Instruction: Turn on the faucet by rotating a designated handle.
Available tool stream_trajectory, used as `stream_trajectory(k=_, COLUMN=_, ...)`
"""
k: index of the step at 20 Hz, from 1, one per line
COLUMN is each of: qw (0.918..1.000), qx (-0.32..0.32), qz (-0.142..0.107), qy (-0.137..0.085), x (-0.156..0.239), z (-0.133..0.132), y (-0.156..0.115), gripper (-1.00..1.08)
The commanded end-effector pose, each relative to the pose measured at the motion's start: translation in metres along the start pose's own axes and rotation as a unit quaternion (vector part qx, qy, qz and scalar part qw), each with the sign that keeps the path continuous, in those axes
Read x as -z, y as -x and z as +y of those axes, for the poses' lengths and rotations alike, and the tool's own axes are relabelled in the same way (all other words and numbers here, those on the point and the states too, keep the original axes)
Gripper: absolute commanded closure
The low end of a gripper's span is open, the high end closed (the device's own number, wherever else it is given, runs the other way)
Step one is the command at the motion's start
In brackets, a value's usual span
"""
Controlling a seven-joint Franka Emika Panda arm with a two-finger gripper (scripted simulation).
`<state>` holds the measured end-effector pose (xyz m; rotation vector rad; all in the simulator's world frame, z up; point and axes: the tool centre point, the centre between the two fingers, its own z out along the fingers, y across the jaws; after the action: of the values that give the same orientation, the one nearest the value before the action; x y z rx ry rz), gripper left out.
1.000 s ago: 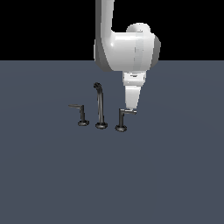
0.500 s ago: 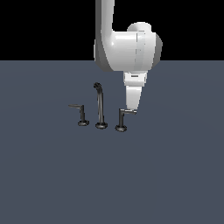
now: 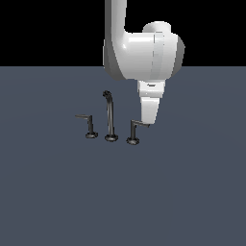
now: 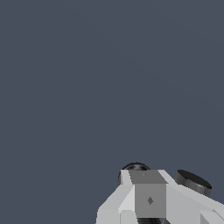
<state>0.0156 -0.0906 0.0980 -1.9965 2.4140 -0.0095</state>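
A flat slate-grey surface (image 3: 57,192) under black backdrop; mid-frame, the gripper (image 3: 147,123) meets the handle (image 3: 134,130) beside the faucet (image 3: 110,117), its opening indiscernible.

Three pieces of the faucet (image 3: 111,117) are being shown standing in a row on the flat surface (image 3: 123,192). The spout (image 3: 110,115) is being flanked by the slim handle (image 3: 88,126) on the exterior view's left and by the handle (image 3: 134,130) on the exterior view's right. The lever of the handle is being pointed toward the exterior view's right, where its tip is being met by the gripper (image 3: 148,124), hanging from the arm (image 3: 144,53) above.
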Motion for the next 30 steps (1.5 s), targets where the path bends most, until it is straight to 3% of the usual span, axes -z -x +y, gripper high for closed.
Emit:
stream_trajectory(k=1, qw=1.0, qx=0.0, qz=0.0, qy=0.0, x=0.0, z=0.0, y=0.0, gripper=1.08)
stream_trajectory(k=16, qw=1.0, qx=-0.003, qz=0.001, qy=0.005, x=0.0, z=0.052, y=0.008, gripper=1.08)
stream_trajectory(k=18, qw=1.0, qx=-0.009, qz=0.002, qy=0.002, x=0.0, z=0.046, y=0.0, gripper=1.08)
stream_trajectory(k=28, qw=1.0, qx=-0.003, qz=0.002, qy=0.005, x=0.001, z=0.073, y=0.05, gripper=1.08)
stream_trajectory(k=29, qw=1.0, qx=-0.003, qz=0.002, qy=0.005, x=0.001, z=0.073, y=0.05, gripper=1.08)
stream_trajectory(k=30, qw=0.9997, qx=-0.022, qz=0.005, qy=0.003, x=0.0, z=0.067, y=0.024, gripper=1.08)
